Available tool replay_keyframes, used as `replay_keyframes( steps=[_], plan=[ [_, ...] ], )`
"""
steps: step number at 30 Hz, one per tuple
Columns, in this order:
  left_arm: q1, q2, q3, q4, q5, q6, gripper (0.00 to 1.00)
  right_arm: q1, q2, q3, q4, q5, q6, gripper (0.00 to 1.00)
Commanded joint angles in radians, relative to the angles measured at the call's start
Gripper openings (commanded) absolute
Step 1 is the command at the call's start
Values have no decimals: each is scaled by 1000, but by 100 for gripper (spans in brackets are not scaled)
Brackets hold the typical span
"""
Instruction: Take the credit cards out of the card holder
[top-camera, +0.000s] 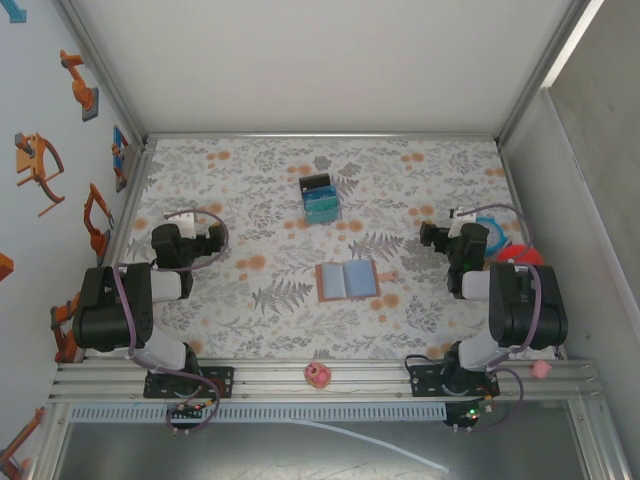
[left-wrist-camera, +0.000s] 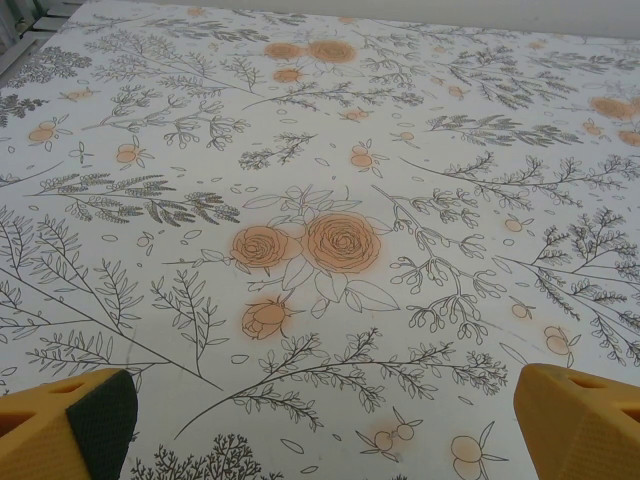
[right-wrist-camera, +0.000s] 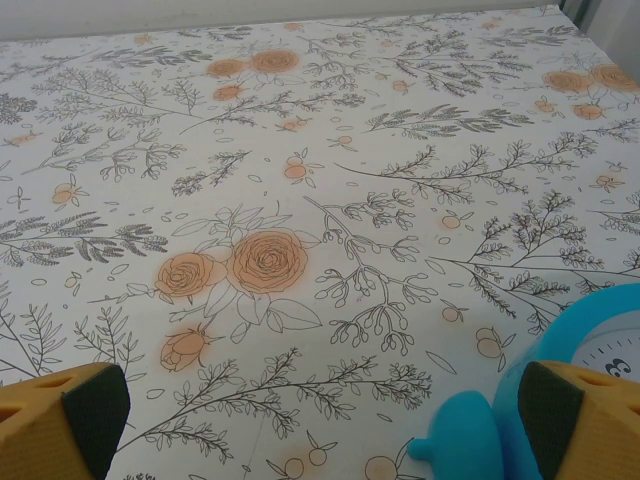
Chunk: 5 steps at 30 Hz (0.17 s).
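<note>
My left fingers (top-camera: 183, 218) stood wide open over the left side of the flowered surface (top-camera: 260, 320), gripping nothing. In my left wrist view their yellow tips sat at the two bottom corners, with bare cloth between them. My right fingers (top-camera: 462, 218) were just as wide open over the right side, also gripping nothing. Just beside the right-hand tip lay a blue clock (right-wrist-camera: 590, 375), part of its white dial showing. I could not tell whether it touched the tip.

The holder (top-camera: 347, 280) lay flat and open like a book near the middle of the surface, between my two arms and well apart from both sets of fingers. Its brown edge framed the blue-grey inside. From above I could not tell the cards from that lining.

Beyond the holder, toward the far edge, stood a small black box (top-camera: 321, 198) with blue and teal contents. A small pink thing (top-camera: 317, 375) rested on the rail at the near edge, between my bases.
</note>
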Motion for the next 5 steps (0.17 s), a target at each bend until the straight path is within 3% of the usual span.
replay_keyframes(
  steps=[1,5],
  plan=[
    [-4,-5,19,3,-2,-8,97,-7,-1,18,9,-13,-6,99],
    [-4,-5,19,3,-2,-7,97,-7,-1,18,9,-13,-6,100]
  ],
)
